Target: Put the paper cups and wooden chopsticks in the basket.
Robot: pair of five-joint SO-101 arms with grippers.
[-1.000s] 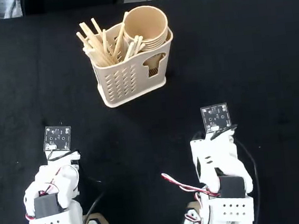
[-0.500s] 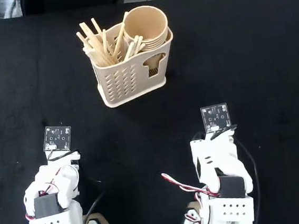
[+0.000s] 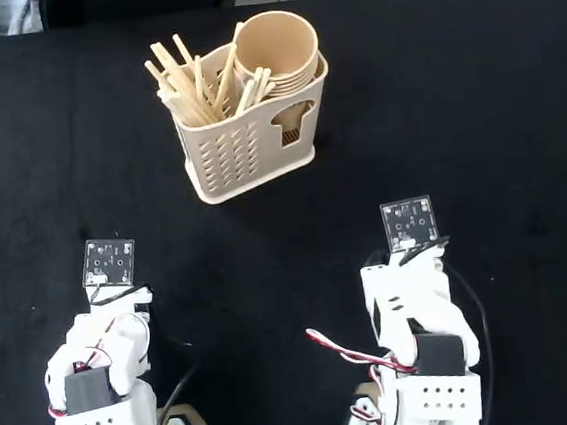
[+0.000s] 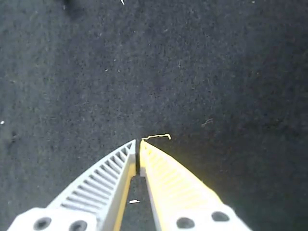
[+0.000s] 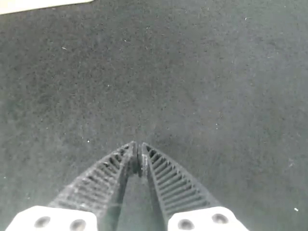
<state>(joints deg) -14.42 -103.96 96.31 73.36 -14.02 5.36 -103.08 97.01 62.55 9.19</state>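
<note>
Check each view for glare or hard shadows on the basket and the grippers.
High view: even light, no glare on the basket or paper cups, and no distinct shadow on the black cloth. Left wrist view: left gripper unevenly lit, glare on its right finger. Right wrist view: right gripper dark against the cloth, no glare.

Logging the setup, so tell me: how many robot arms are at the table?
2. One arm sits at the table's near edge, toward the chopsticks end of the basket; the other arm beside it, toward the cups.
</note>
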